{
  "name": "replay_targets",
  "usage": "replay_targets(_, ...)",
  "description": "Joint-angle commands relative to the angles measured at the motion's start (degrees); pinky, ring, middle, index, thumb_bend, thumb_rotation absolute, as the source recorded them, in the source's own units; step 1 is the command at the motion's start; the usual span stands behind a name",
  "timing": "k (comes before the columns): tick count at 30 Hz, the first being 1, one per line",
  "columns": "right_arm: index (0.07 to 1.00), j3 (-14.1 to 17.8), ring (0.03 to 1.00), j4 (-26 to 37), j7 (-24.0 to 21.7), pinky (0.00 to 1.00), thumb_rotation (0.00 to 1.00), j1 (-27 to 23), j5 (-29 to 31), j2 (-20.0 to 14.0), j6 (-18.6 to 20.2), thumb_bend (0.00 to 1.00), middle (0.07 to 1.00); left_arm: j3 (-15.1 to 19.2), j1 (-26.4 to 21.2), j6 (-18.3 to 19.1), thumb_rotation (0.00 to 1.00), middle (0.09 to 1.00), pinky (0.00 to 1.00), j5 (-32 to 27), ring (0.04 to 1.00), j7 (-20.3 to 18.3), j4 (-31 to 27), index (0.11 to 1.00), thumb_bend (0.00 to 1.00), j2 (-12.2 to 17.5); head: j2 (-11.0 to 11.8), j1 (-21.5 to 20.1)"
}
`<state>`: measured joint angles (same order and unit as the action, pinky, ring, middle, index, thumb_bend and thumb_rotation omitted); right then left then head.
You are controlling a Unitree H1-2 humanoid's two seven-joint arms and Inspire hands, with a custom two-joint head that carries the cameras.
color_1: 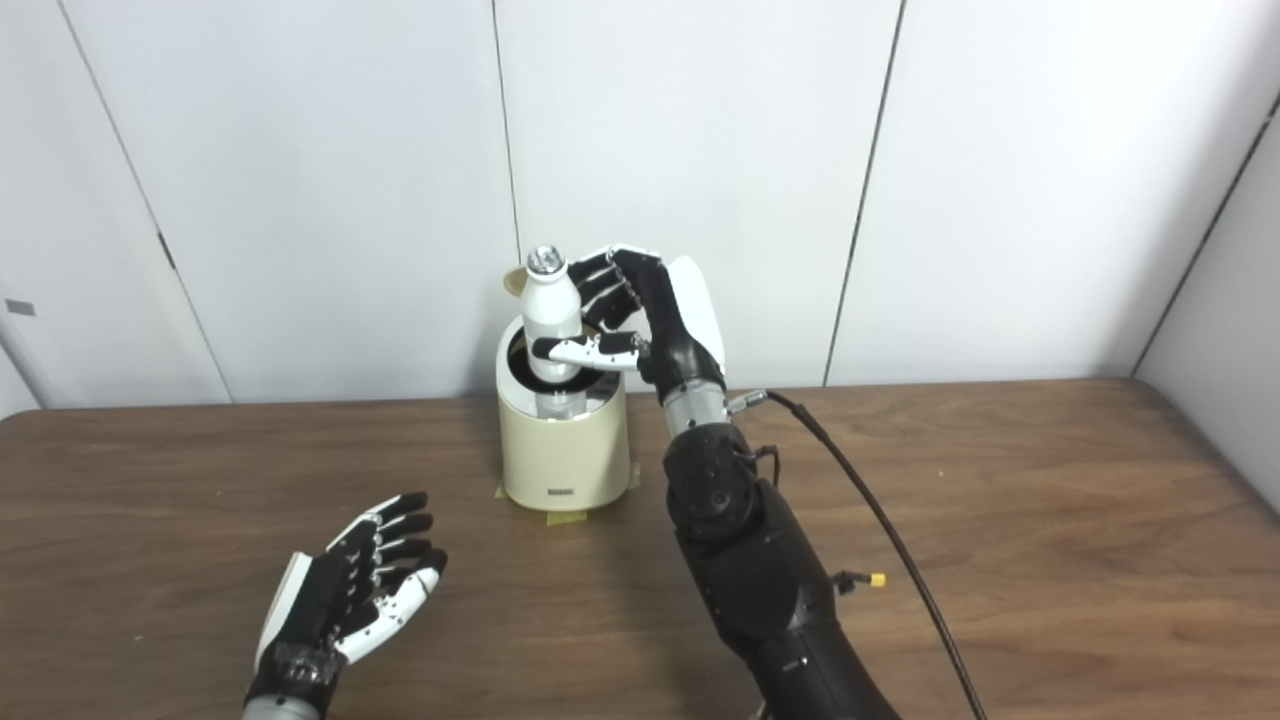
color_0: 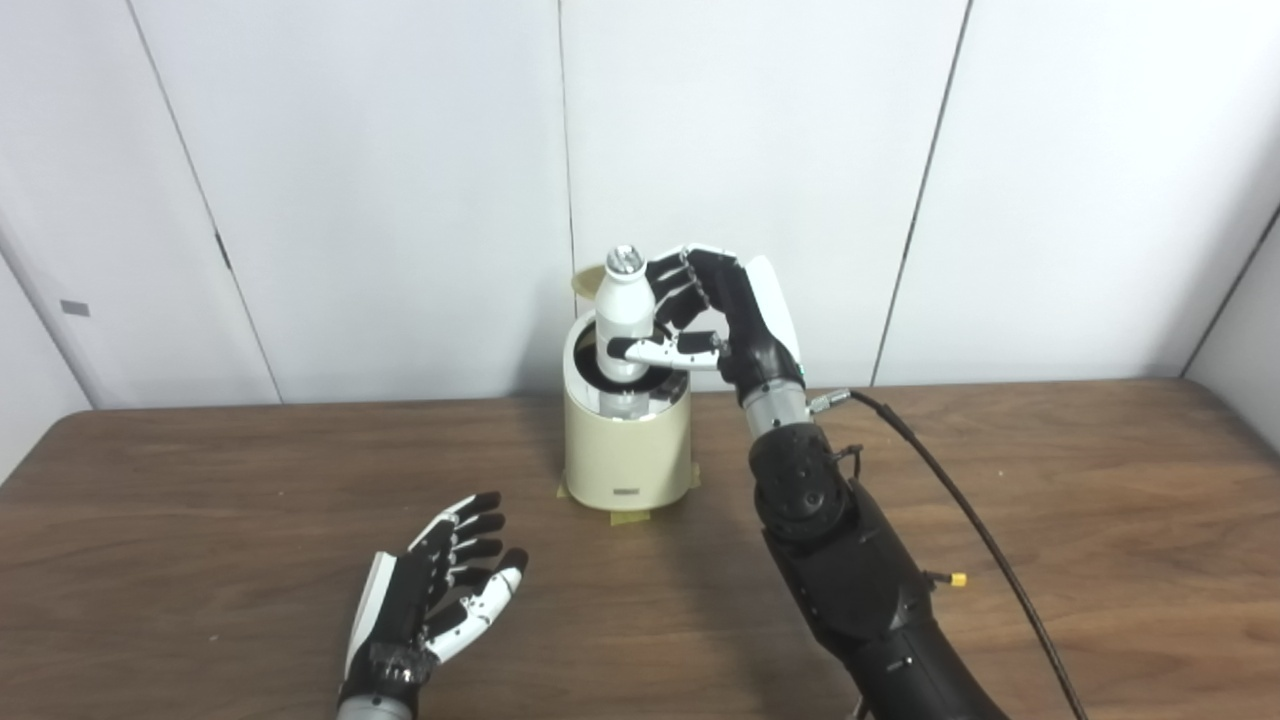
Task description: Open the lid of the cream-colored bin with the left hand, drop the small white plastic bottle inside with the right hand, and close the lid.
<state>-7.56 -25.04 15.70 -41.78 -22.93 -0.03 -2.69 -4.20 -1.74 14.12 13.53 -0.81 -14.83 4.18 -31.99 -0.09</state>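
The right hand [color_0: 720, 320] holds the bottle [color_0: 622, 315] over the open bin [color_0: 625, 450]. Next, let go. The left hand [color_0: 440, 590], at 7 o'clock, is empty, fingers spread.

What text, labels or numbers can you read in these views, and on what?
Nothing is legible.
Bin: a small dark label near its base, too small and blurred to read.
Bottle, held by the right hand: no print visible.
Wall: small grey tag, no readable text.

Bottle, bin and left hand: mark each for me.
bottle [color_0: 622, 300], left eye view, white body.
bin [color_0: 625, 455], left eye view, front wall.
left hand [color_1: 345, 590], right eye view, open palm.
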Motion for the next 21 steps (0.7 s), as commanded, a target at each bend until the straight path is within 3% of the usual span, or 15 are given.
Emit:
replay_targets(1, 0.496, 0.71, 0.435, 1.02, 1.56, 0.4, 0.0, -3.47, 0.13, -0.24, -2.74, 0.52, 0.482, -0.07, -1.3, -2.18, 0.29, 0.809, 0.69, 0.4, 0.765, 0.51, -1.48, 0.856, 0.45, -0.08, -0.05, -0.13)
replay_targets(9, 0.495, 1.3, 0.433, 0.6, 1.48, 0.41, 0.0, -3.4, 0.66, -0.17, -2.43, 0.52, 0.489, -0.01, -1.14, -2.04, 0.3, 0.807, 0.71, 0.6, 0.774, 0.69, -1.63, 0.852, 0.45, -0.12, -0.18, -0.13)
replay_targets(15, 0.503, -0.33, 0.434, 0.3, -1.13, 0.47, 0.0, -3.35, -0.03, -1.41, -1.36, 0.52, 0.51, -0.08, -1.21, -1.77, 0.31, 0.804, 0.71, 0.92, 0.775, 0.69, -1.81, 0.848, 0.44, -0.09, -0.13, -0.26)
replay_targets(17, 0.495, -0.94, 0.583, 0.65, -1.84, 0.51, 0.1, -3.12, -0.37, -1.84, -0.83, 0.52, 0.623, -0.07, -1.22, -1.91, 0.31, 0.805, 0.71, 0.89, 0.775, 0.68, -1.75, 0.846, 0.44, -0.09, -0.1, -0.32)
replay_targets(21, 0.494, -1.52, 0.708, 2.1, -3.14, 0.61, 0.13, -2.61, -1.35, -2.26, 1.85, 0.52, 0.697, -0.05, -1.17, -2.13, 0.31, 0.806, 0.71, 0.69, 0.775, 0.65, -1.68, 0.846, 0.44, -0.11, -0.07, -0.45)
